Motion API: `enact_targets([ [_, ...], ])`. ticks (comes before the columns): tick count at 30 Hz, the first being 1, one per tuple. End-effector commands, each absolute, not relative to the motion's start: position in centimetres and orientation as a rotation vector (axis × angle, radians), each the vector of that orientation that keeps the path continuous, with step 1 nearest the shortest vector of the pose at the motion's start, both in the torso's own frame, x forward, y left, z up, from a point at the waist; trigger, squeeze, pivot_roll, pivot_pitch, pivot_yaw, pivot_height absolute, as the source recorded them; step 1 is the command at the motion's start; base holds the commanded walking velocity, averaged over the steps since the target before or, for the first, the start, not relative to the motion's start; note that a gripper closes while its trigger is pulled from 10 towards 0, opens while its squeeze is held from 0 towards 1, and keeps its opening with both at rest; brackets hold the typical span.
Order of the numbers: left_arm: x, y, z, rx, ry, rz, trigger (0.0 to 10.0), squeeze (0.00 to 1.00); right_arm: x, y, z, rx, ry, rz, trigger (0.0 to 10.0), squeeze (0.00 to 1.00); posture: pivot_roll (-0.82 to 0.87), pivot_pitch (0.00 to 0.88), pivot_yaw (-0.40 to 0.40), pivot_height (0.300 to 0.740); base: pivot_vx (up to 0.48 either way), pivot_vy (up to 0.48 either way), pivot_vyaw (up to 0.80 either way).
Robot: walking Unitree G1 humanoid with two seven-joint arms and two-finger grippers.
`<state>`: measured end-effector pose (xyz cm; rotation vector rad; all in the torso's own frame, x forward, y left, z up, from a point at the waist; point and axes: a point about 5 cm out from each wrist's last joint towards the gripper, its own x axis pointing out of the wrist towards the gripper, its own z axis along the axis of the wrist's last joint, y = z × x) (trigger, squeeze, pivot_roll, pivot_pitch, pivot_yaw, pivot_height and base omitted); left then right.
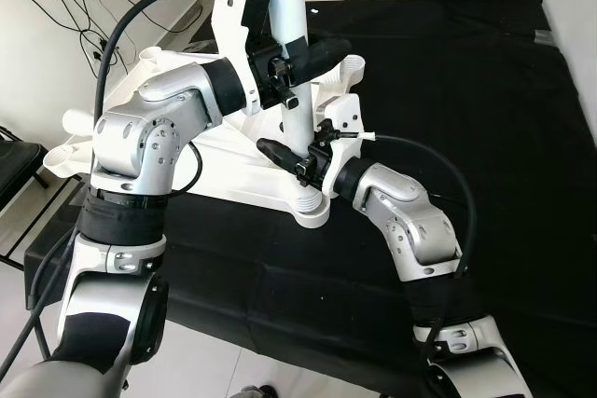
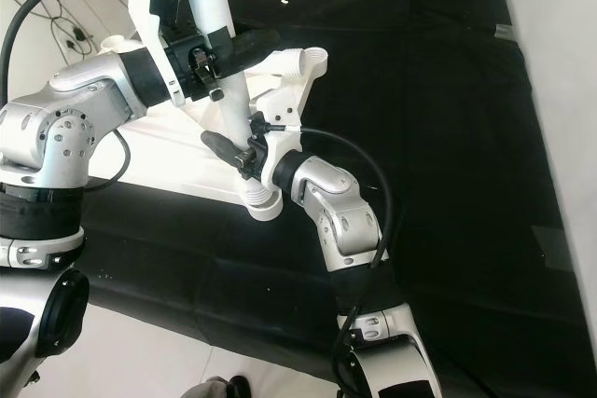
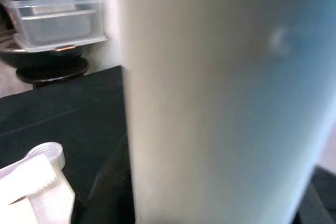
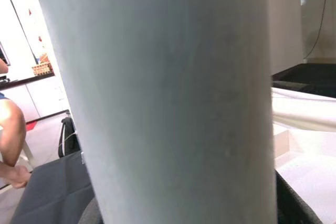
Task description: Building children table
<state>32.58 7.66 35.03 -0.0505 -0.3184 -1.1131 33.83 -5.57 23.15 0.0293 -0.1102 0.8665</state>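
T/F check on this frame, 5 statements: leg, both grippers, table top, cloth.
1. The white table leg stands upright at a socket on the near corner of the white table top. True.
2. The left gripper grips the leg lower down than the right gripper. False: the left one is higher; the right gripper sits just above the threaded socket.
3. The table top lies on a black cloth. True.
4. The leg lies flat on the cloth, untouched. False: it is upright, with both grippers closed around it.
5. Another threaded socket on the table top has no leg in it. True.
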Motion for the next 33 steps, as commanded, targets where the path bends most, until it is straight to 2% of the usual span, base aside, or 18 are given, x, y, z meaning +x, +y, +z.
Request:
enact_targets([
  [1,30.2,3.7,35.9,-0.106,-0.394,-1.361,10.0,0.01,32.8,-1.6,24.2,0.048,-0.138,1.008,0.0,0.00,0.05,0.169,0.134,0.740,0.000,0.000,0.00],
  [2,30.4,3.8,36.0,-0.113,-0.407,-1.351,10.0,1.00,32.9,-1.7,24.2,0.047,-0.138,0.998,0.0,0.00,0.05,0.169,0.134,0.740,0.000,0.000,0.00],
  [7,30.5,3.9,36.4,-0.130,-0.427,-1.340,10.0,1.00,33.1,-1.8,24.2,0.046,-0.140,0.986,0.0,0.00,0.04,0.166,0.133,0.740,0.000,0.000,0.00],
  [12,30.2,7.0,41.3,-0.331,-0.565,-1.304,10.0,1.00,34.2,-2.9,24.4,0.055,-0.150,0.873,0.0,0.00,0.04,0.146,0.124,0.740,0.000,0.000,0.00],
  [19,28.9,9.6,44.0,-0.399,-0.689,-1.273,10.0,1.00,35.6,-4.3,24.7,0.070,-0.163,0.733,0.0,0.00,0.04,0.127,0.116,0.740,0.000,0.000,0.00],
  [20,28.6,10.2,44.5,-0.413,-0.719,-1.243,10.0,0.24,36.0,-4.8,24.9,0.074,-0.171,0.684,0.0,0.00,0.04,0.119,0.112,0.740,0.000,0.000,0.00],
  [22,28.5,10.6,44.7,-0.424,-0.736,-1.223,10.0,0.24,36.2,-5.1,25.0,0.077,-0.178,0.653,0.0,0.00,0.03,0.117,0.111,0.740,0.000,0.000,0.00],
  [23,28.4,11.0,44.8,-0.435,-0.751,-1.200,10.0,0.00,36.5,-5.6,25.3,0.063,-0.198,0.609,0.0,0.00,0.03,0.111,0.108,0.740,0.000,0.000,0.00],
  [25,28.4,11.0,44.8,-0.435,-0.751,-1.200,10.0,0.00,36.5,-5.6,25.3,0.063,-0.198,0.609,0.0,0.00,0.03,0.111,0.108,0.740,0.000,0.000,0.00],
  [29,28.0,12.6,43.1,-0.469,-0.715,-1.112,10.0,0.00,37.0,-7.3,26.7,-0.106,-0.327,0.448,0.0,0.00,0.03,0.092,0.097,0.740,0.000,0.000,0.00],
  [33,27.7,13.0,41.0,-0.489,-0.657,-1.068,10.0,0.00,37.1,-8.1,27.1,-0.164,-0.358,0.370,0.0,0.00,0.03,0.085,0.092,0.740,0.000,0.000,0.00],
])
